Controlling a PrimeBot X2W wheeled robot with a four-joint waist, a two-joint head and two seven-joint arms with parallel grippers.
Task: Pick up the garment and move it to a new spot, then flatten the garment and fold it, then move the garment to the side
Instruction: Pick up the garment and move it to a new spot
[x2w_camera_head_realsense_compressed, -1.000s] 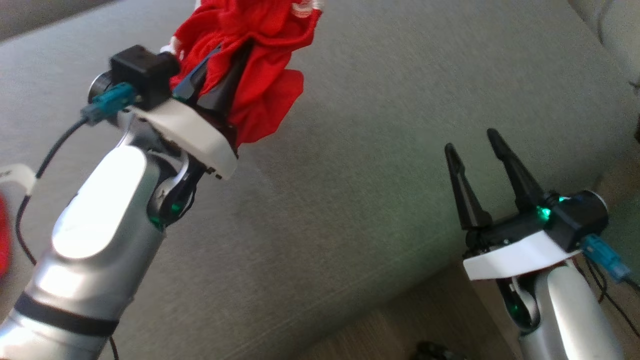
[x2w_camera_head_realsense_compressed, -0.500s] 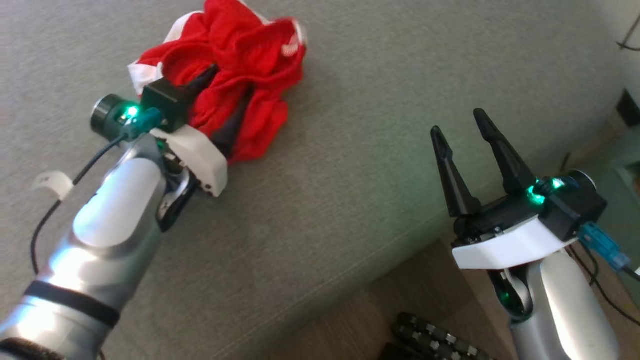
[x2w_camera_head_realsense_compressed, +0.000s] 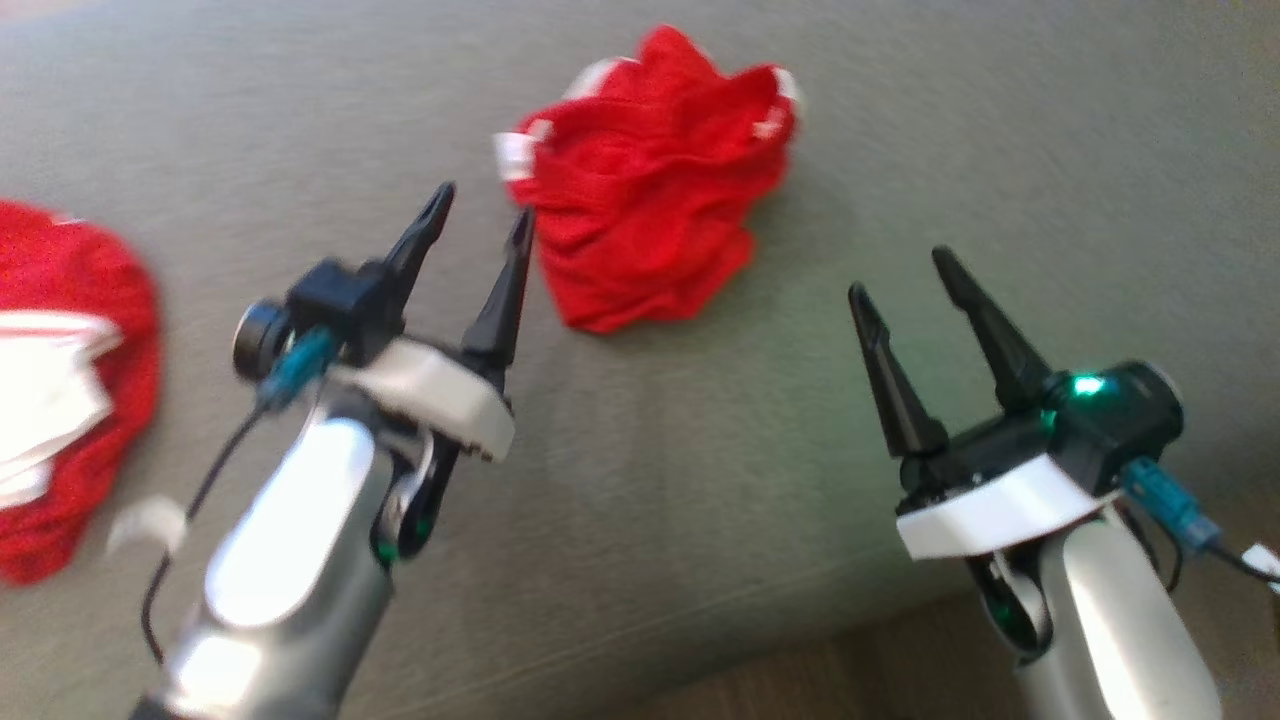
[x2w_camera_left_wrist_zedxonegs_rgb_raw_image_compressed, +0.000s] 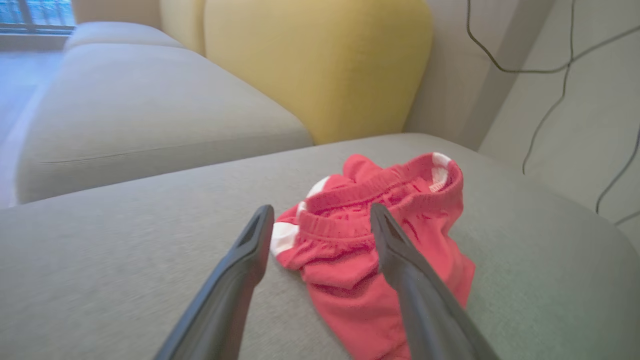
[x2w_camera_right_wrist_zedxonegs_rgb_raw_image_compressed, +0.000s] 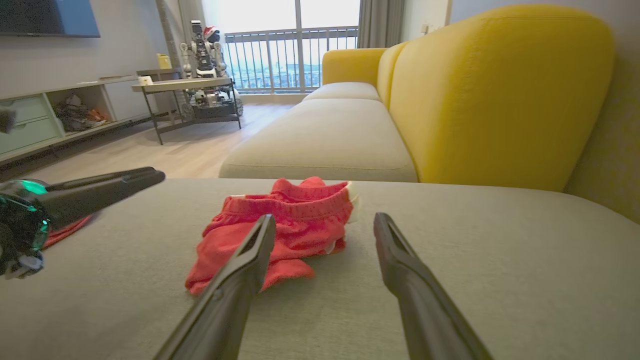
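A wide grey seat cushion (x2w_camera_head_realsense_compressed: 700, 480) is spread beneath both grippers, and a yellow backrest (x2w_camera_right_wrist_zedxonegs_rgb_raw_image_compressed: 500, 90) is seen rising beyond their fingertips. A second red-and-white cloth (x2w_camera_head_realsense_compressed: 60, 380) is laid on the cushion well out to the left of the left gripper (x2w_camera_head_realsense_compressed: 483, 203). The garment (x2w_camera_head_realsense_compressed: 650, 230), red with white trim, is crumpled in a heap on the cushion just ahead of the left gripper's fingertips and slightly to their right; it is not touched. That gripper's fingers are held spread apart. The right gripper (x2w_camera_head_realsense_compressed: 900, 273) is likewise held spread, the garment lying ahead of it and to its left, well apart.
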